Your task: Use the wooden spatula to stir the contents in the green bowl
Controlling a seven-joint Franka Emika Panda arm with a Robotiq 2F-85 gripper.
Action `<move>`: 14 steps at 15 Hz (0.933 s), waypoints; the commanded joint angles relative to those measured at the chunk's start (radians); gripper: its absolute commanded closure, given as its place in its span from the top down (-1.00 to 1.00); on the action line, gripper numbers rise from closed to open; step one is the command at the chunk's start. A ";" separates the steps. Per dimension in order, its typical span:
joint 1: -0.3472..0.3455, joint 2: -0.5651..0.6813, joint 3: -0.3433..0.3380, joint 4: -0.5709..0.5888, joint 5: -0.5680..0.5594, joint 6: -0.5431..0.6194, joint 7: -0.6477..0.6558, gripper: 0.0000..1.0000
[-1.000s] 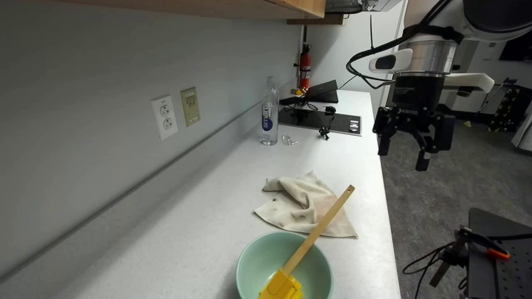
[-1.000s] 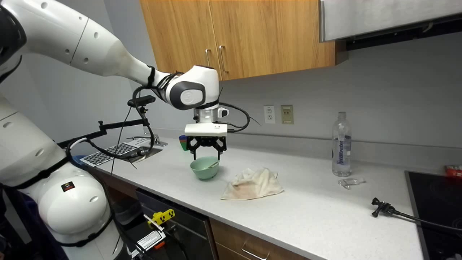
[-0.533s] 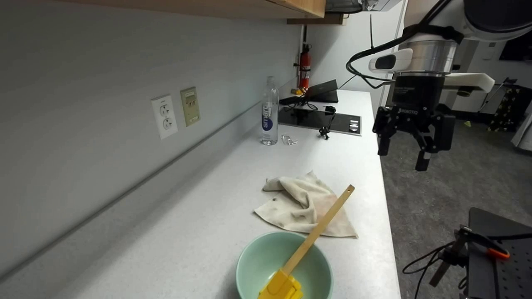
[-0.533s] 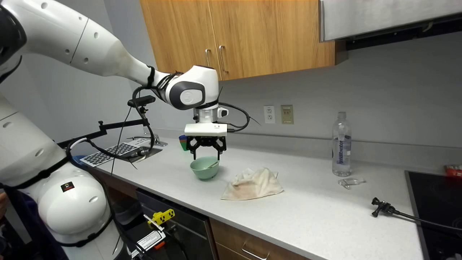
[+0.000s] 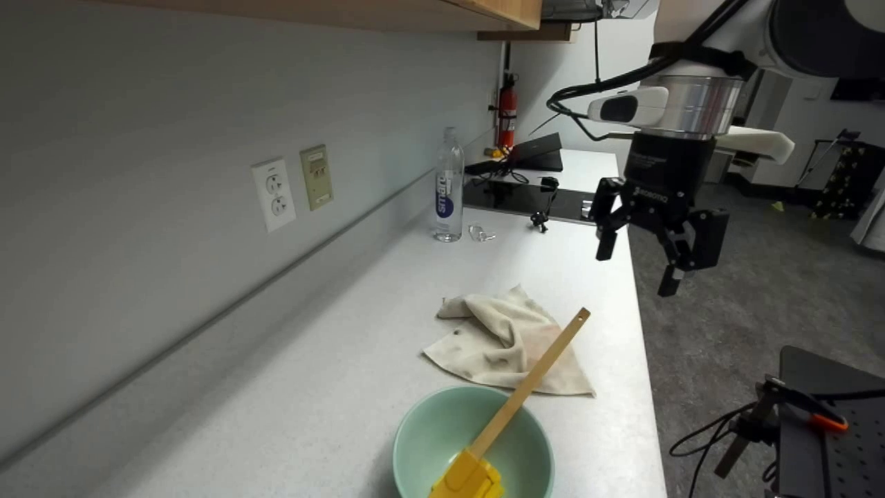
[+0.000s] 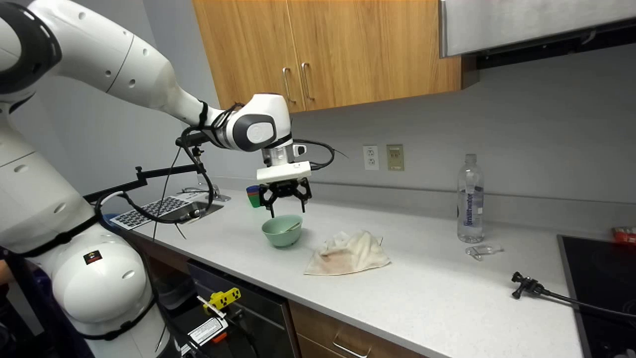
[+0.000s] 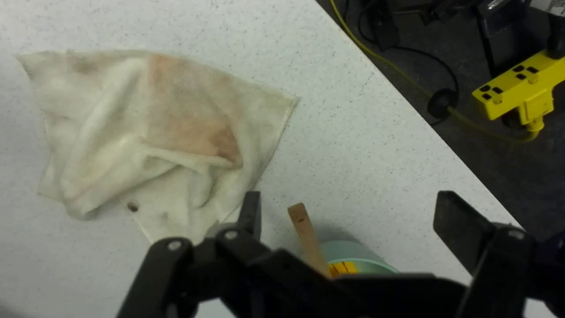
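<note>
Green bowl (image 5: 435, 429): standing on the countertop (image 5: 311, 415).
Wooden spatula (image 5: 520, 398): yellow head down in the bowl, handle slanting out over the rim.
Gripper (image 5: 636, 266): jaws spread wide, holding nothing; tilted, above and apart from the spatula (the wrist view catches the handle's tip in the gap between the jaws).
Cloth (image 5: 498, 346): crumpled, stained, near the bowl.
Bottle (image 5: 449, 190): upright, well apart from the bowl.

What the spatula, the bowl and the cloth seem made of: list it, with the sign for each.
Spatula handle: likely wood, matte, going by its tan colour.
Spatula head: probably silicone or plastic, smooth, in solid yellow.
Bowl: smooth, evenly pale green; plastic or glazed ceramic, the look leaves it open.
Cloth: fabric, perhaps cotton, matte, bunched in soft, stained folds.
</note>
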 commanded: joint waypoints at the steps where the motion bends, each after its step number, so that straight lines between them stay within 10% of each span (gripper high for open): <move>1: 0.001 0.067 0.053 0.062 -0.079 0.040 0.013 1.00; 14: 0.034 0.251 0.194 0.175 -0.149 0.077 0.010 1.00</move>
